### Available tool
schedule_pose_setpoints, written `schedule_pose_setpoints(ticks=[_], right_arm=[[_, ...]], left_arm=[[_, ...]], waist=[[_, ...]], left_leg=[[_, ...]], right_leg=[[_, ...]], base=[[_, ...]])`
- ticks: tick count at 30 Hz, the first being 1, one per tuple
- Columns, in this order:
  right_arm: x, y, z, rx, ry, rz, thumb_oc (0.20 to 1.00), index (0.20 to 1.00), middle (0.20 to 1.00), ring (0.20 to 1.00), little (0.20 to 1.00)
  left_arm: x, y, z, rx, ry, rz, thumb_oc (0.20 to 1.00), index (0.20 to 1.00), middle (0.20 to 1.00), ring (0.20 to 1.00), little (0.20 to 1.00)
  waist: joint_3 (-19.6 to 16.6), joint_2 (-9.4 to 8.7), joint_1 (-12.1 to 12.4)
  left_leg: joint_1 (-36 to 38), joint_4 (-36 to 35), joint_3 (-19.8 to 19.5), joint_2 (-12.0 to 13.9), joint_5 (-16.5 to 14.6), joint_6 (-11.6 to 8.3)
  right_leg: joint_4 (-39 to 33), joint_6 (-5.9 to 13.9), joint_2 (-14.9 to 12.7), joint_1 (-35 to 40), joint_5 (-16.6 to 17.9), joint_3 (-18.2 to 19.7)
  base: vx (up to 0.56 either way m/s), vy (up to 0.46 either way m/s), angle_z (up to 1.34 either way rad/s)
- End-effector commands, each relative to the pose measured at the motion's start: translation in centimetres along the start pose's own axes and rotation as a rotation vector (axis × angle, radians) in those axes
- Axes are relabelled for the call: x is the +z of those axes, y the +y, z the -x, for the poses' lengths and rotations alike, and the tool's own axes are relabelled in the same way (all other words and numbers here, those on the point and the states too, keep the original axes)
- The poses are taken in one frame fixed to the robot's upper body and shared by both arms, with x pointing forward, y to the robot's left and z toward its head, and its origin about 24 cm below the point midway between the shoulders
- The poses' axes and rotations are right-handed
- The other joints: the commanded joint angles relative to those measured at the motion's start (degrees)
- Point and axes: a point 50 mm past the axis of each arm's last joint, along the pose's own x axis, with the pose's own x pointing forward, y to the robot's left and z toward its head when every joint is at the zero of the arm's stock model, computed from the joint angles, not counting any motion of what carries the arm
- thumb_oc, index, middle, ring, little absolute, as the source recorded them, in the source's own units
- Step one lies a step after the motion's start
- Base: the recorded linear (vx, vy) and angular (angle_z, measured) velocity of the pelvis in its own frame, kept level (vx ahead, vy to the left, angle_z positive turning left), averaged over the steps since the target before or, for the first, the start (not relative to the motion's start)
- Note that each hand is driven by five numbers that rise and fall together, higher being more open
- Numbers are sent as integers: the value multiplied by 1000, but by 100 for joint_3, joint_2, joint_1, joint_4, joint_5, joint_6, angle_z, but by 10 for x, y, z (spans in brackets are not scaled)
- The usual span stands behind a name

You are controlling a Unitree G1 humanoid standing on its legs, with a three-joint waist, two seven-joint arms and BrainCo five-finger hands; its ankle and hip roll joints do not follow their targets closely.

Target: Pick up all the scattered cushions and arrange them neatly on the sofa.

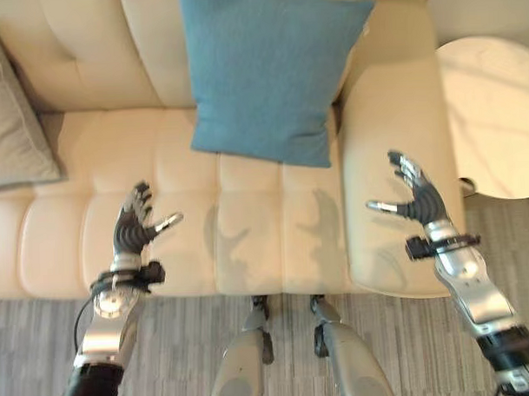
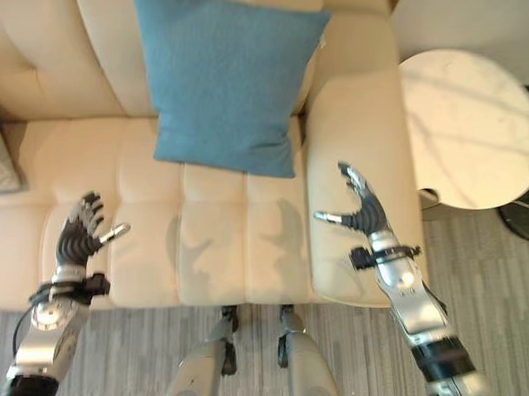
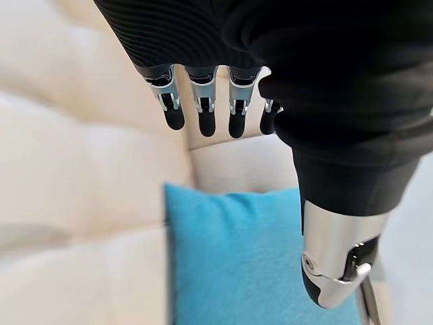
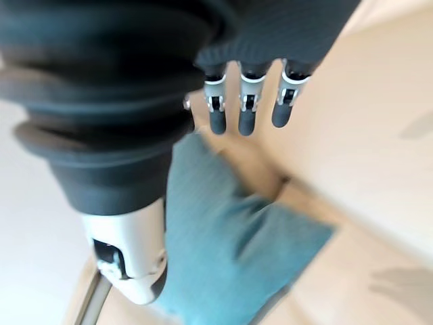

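A blue cushion (image 1: 273,69) leans upright against the back of the cream sofa (image 1: 100,230), near its right armrest (image 1: 392,124). A grey cushion (image 1: 10,120) rests against the sofa back at the far left. My left hand (image 1: 133,224) hovers open over the front of the seat, left of the blue cushion and holding nothing. My right hand (image 1: 418,195) is open above the armrest, fingers spread, also empty. The left wrist view has the blue cushion (image 3: 250,264) past my straight fingers (image 3: 203,108). In the right wrist view the blue cushion (image 4: 230,250) lies beyond my fingers (image 4: 247,108).
A round white side table (image 1: 496,112) stands right of the sofa, close to the armrest. Grey striped floor (image 1: 183,357) runs along the sofa's front edge.
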Motion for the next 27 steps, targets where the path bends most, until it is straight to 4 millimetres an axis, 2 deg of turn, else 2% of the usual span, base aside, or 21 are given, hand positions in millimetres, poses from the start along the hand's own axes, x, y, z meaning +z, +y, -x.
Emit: schedule_pose_setpoints(ticks=[1,2,4,6,7,8,9,10,12,14,15,16,17,18,20,21,22,24,25,26,27], right_arm=[[-41,1,34,62,177,-70,1000,1000,1000,1000,1000],[-41,1,34,62,177,-70,1000,1000,1000,1000,1000],[-87,10,70,99,423,-89,1000,1000,1000,1000,1000],[-107,13,89,143,537,-43,1000,1000,1000,1000,1000],[-117,19,95,168,589,-1,1000,1000,1000,1000,1000],[-117,19,95,168,588,-2,1000,1000,1000,1000,1000],[-122,24,99,182,615,6,1000,1000,1000,1000,1000],[-130,29,110,178,661,-6,1000,1000,1000,1000,1000],[-135,30,118,166,697,6,1000,1000,1000,1000,1000],[-139,30,122,158,720,12,1000,1000,1000,1000,1000],[-137,30,120,156,710,19,1000,1000,1000,1000,1000],[-137,30,120,156,710,19,1000,1000,1000,1000,1000],[-139,28,119,140,718,23,1000,1000,1000,1000,1000],[-138,26,116,133,713,31,1000,1000,1000,1000,1000],[-136,22,111,130,700,53,1000,1000,1000,1000,1000],[-136,22,111,130,700,53,1000,1000,1000,1000,1000],[-135,17,106,121,693,76,1000,1000,1000,1000,1000],[-132,10,99,105,674,109,1000,1000,1000,1000,1000],[-132,9,99,99,673,108,1000,1000,1000,1000,1000],[-131,7,102,85,670,99,1000,1000,1000,1000,1000],[-131,7,102,85,670,99,1000,1000,1000,1000,1000]], left_arm=[[-46,20,34,-1,211,-114,1000,1000,1000,1000,1000],[-46,20,34,-1,211,-115,1000,1000,1000,1000,1000],[-85,24,67,-13,409,-147,1000,1000,1000,1000,1000],[-98,29,81,-41,487,-210,1000,1000,1000,1000,1000],[-101,29,81,-56,498,-253,1000,1000,1000,1000,1000],[-101,29,81,-56,497,-253,1000,1000,1000,1000,1000],[-101,29,80,-61,498,-264,1000,1000,1000,1000,1000],[-101,29,79,-79,502,-289,1000,1000,1000,1000,1000],[-102,30,78,-82,513,-310,1000,1000,1000,1000,1000],[-103,30,79,-83,515,-325,1000,1000,1000,1000,1000],[-102,26,78,-84,503,-314,1000,1000,1000,1000,1000],[-102,26,77,-84,502,-314,1000,1000,1000,1000,1000],[-100,23,73,-87,487,-303,1000,1000,1000,1000,1000],[-100,21,71,-82,483,-302,1000,1000,1000,1000,1000],[-99,19,70,-80,477,-291,1000,1000,1000,1000,1000],[-99,19,70,-80,477,-291,1000,1000,1000,1000,1000],[-97,18,67,-71,464,-289,1000,1000,1000,1000,1000],[-93,12,62,-84,442,-280,1000,1000,1000,1000,1000],[-94,11,63,-88,444,-277,1000,1000,1000,1000,1000],[-92,11,63,-105,432,-288,1000,1000,1000,1000,1000],[-92,11,63,-105,431,-288,1000,1000,1000,1000,1000]], waist=[[-1058,-222,-262],[-1071,-231,-261],[-1275,-210,-377],[-1270,-186,-433],[-1125,-118,-410],[-1135,-126,-408],[-1080,-52,-325],[-1056,64,-271],[-1152,92,-228],[-1249,43,-169],[-1248,-26,-115],[-1252,-10,-107],[-1334,-91,3],[-1279,-79,-2],[-1231,-15,26],[-1236,-9,22],[-1088,13,62],[-938,-26,29],[-947,-73,-33],[-963,-186,-120],[-970,-182,-119]], left_leg=[[298,570,216,-155,-995,-16],[283,559,223,-161,-972,-17],[666,200,405,-214,-918,11],[837,-35,482,-224,-845,21],[808,-49,530,-129,-714,25],[788,-49,536,-133,-699,23],[717,-49,576,-43,-568,41],[617,-49,554,77,-439,42],[519,-49,505,96,-382,51],[434,-49,520,73,-294,26],[373,-49,538,45,-187,-7],[363,-49,541,66,-179,-13],[32,-37,585,79,1,-110],[-198,0,597,158,187,-190],[-493,-4,569,247,441,-340],[-502,-5,563,252,446,-343],[-672,65,353,259,582,-503],[-792,591,-200,47,192,-471],[-774,877,-263,7,-17,-391],[-482,1312,-262,-35,-609,-287],[-497,1314,-263,-30,-602,-287]], right_leg=[[-57,728,-310,214,-362,-28],[-61,726,-316,195,-348,-22],[-144,863,-299,277,-167,76],[-11,1008,-287,200,66,140],[521,1034,-253,46,-91,20],[521,1031,-255,25,-80,27],[1043,1007,-247,69,-348,-119],[1904,800,-252,274,-878,-281],[2612,731,-221,560,-1101,-241],[2819,730,-195,873,-1061,-199],[2435,637,-131,1126,-1197,-213],[2408,629,-109,1124,-1169,-210],[1539,457,18,1493,-1802,-274],[1167,342,147,1495,-1929,-165],[721,201,273,1458,-1945,-90],[709,198,280,1456,-1934,-94],[712,152,308,1365,-1887,-66],[766,169,203,1113,-1707,-162],[740,208,98,1036,-1598,-241],[680,243,-110,903,-1388,-262],[673,242,-105,892,-1374,-262]], base=[[35,124,-30],[-9,134,-45],[-79,154,-46],[-214,102,-58],[-271,42,-77],[-351,58,-71],[-365,28,-38],[-448,21,-25],[-266,-13,12],[-238,-90,14],[-249,-112,6],[-255,-143,-2],[-317,-150,-2],[-429,-189,-8],[-307,-107,9],[-293,-66,-4],[-368,-36,-11],[-516,-28,-6],[-484,5,-15],[-298,15,17],[-262,22,19]])
